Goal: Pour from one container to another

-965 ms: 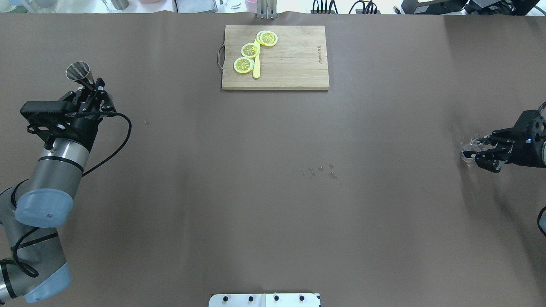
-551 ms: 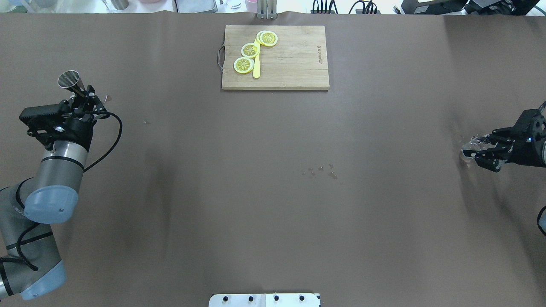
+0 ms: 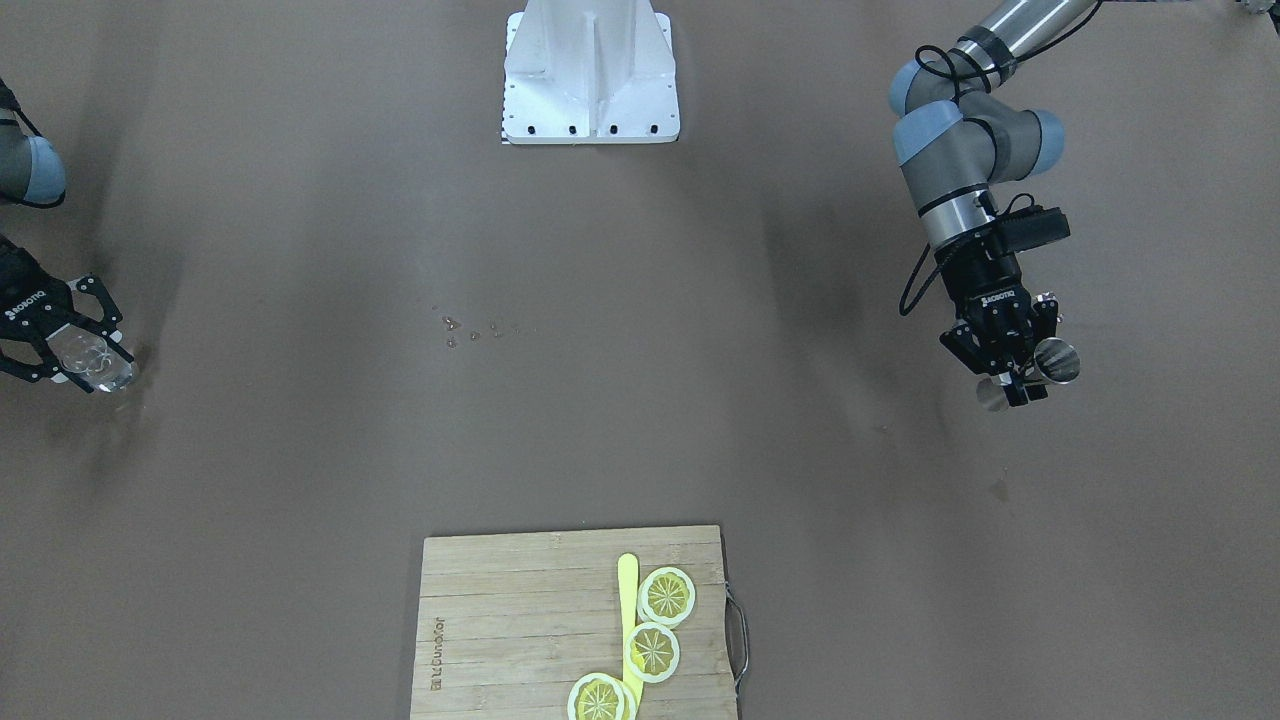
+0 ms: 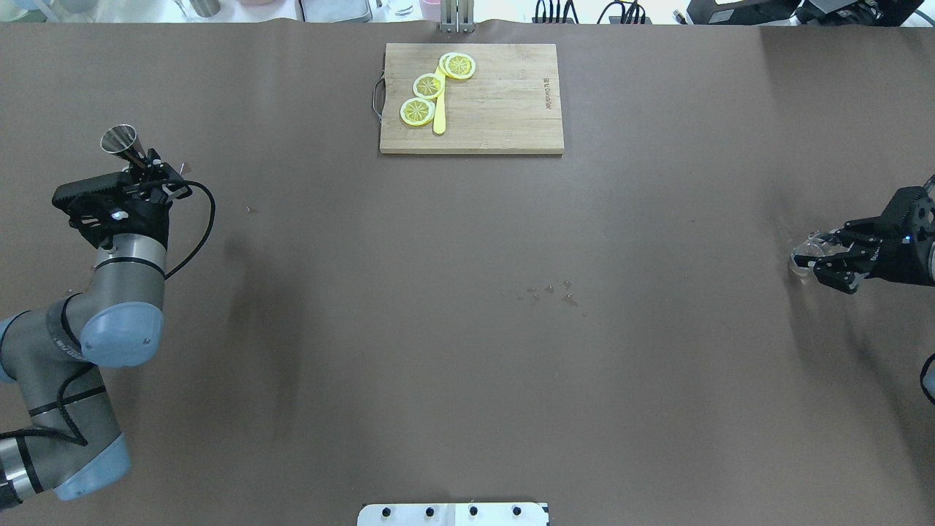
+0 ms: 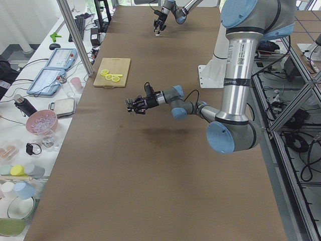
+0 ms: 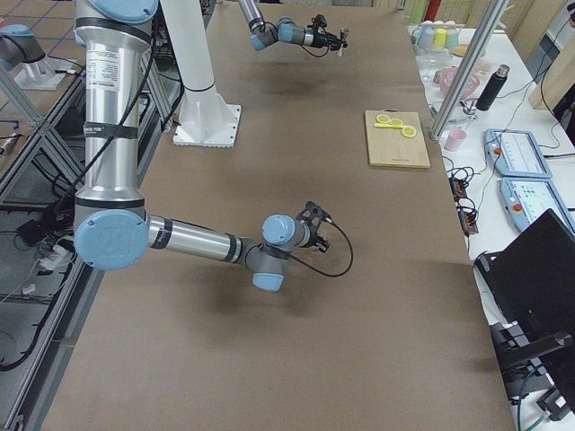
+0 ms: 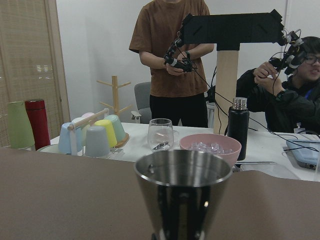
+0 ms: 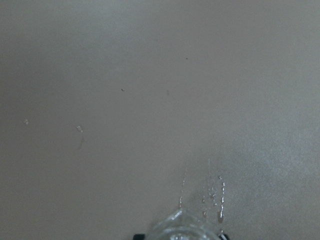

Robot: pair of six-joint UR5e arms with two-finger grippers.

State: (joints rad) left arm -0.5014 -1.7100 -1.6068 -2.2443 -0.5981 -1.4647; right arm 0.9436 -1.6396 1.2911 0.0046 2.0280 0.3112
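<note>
My left gripper (image 4: 151,172) is shut on a steel jigger (image 4: 119,138), a metal cone cup held off the table at the far left; in the front-facing view the jigger (image 3: 1052,361) sticks out sideways from that gripper (image 3: 1012,378). Through the left wrist camera the jigger's open rim (image 7: 183,170) fills the lower middle. At the right edge my right gripper (image 4: 824,260) is shut on a clear glass (image 4: 803,256), low over the table; the glass (image 3: 92,362) also shows in the front-facing view, and its rim (image 8: 182,227) in the right wrist view.
A wooden cutting board (image 4: 497,109) with lemon slices (image 4: 428,86) and a yellow knife (image 4: 439,117) lies at the far middle. Small droplets (image 4: 548,292) mark the brown cover near the centre. Beyond the table's far side stand a side table with cups, a pink bowl (image 7: 210,147) and two people.
The left arm has swung its elbow inward and turned the wrist, shifting the jigger slightly left and toward the robot. The right gripper and glass have barely moved.
</note>
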